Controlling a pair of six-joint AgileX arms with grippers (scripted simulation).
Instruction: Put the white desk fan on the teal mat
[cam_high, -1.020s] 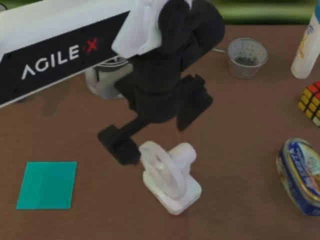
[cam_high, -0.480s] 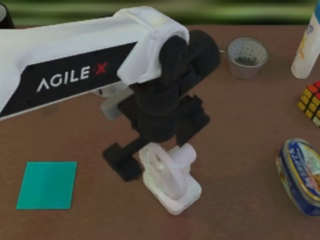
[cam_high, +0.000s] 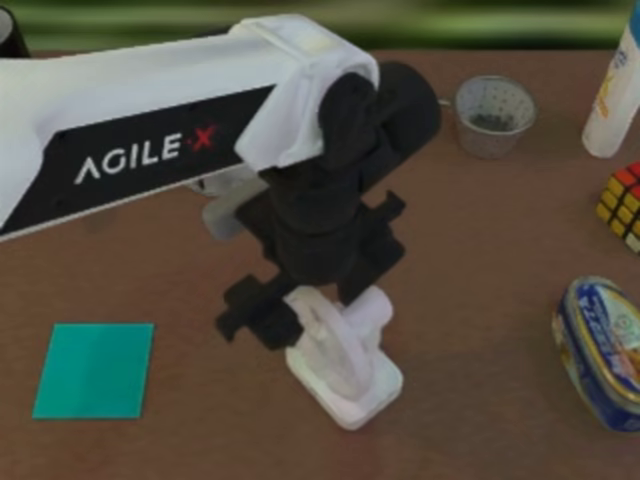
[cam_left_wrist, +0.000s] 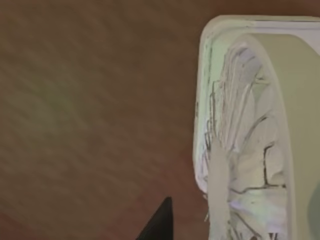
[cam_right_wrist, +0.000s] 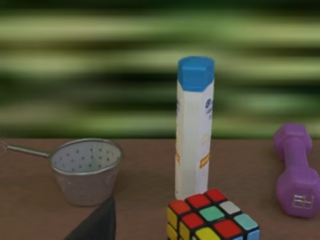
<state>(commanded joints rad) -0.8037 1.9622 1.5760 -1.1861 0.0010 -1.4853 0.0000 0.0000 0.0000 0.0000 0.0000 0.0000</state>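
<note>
A perforated metal strainer cup stands at one o'clock with dark specks inside. My left gripper reaches down from ten o'clock, its black fingers spread either side of the small all-white plastic desk fan's cage ring, not visibly clamped. The fan stands at table centre. The flat teal square mat lies at eight o'clock, well apart.

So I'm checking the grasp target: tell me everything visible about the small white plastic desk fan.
The white desk fan looks like all-white plastic: a round cage ring, a cylindrical motor housing behind it, a rounded square base. It stands upright on the brown table, right of the teal mat. The left gripper straddles its ring from above.
</note>
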